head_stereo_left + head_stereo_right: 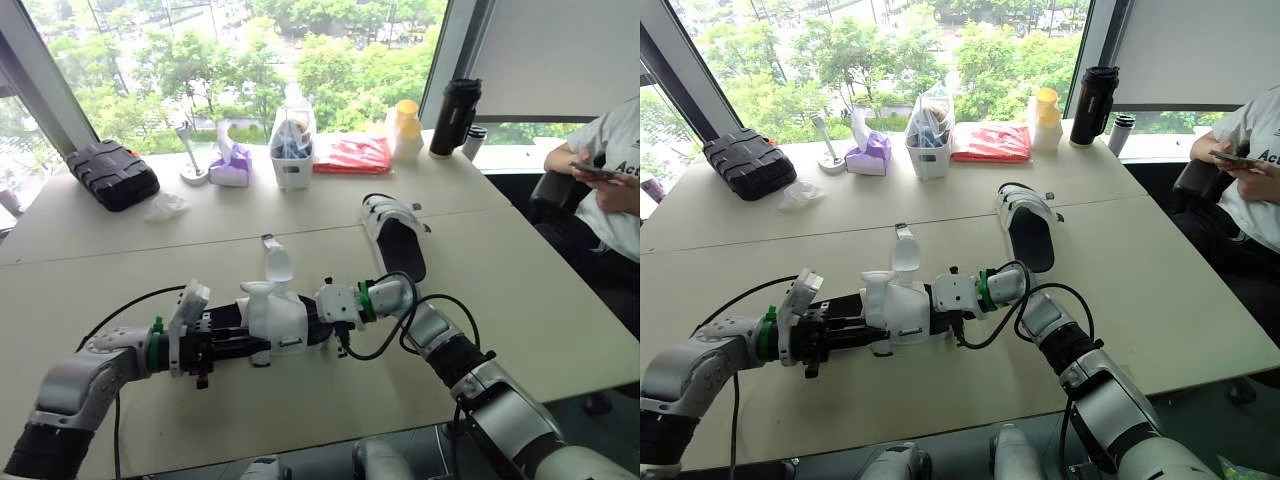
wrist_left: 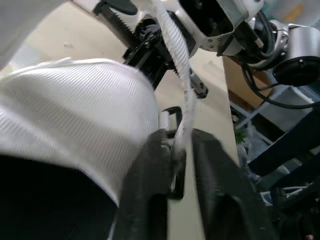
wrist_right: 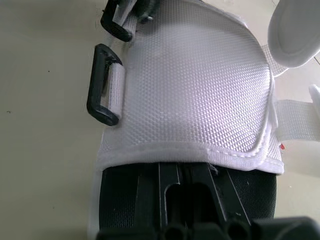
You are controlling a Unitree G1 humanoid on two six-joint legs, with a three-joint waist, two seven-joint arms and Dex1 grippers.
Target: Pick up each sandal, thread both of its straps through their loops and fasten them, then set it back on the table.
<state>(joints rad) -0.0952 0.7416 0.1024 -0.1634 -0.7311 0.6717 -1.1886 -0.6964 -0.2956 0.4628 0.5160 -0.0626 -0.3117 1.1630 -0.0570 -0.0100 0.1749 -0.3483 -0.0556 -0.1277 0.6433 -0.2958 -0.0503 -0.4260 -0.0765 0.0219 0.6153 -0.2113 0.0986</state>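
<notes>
**A:** Held sandal (image 1: 280,318), where?

**B:** Resting on the table (image 1: 520,300), near its front edge, between both end effectors. Left end effector (image 2: 177,142) pinched closed on a thin white strap (image 2: 172,40). Right end effector (image 3: 186,170) at the sandal's other end, over the black footbed. Closed.

**A:** And the fastenings?

**B:** Two black loops (image 3: 102,85) along the edge of the woven white upper. One white tab (image 1: 278,262) standing up.

**A:** Other sandal (image 1: 398,238)?

**B:** Flat on the table, farther back and to the right, well apart.

**A:** Any writing?

**B:** "Ac" on the white shirt of a person (image 1: 610,200) seated at the right, phone (image 1: 597,172) in hand. Tiny red mark by the upper's seam, too small to read.
</notes>
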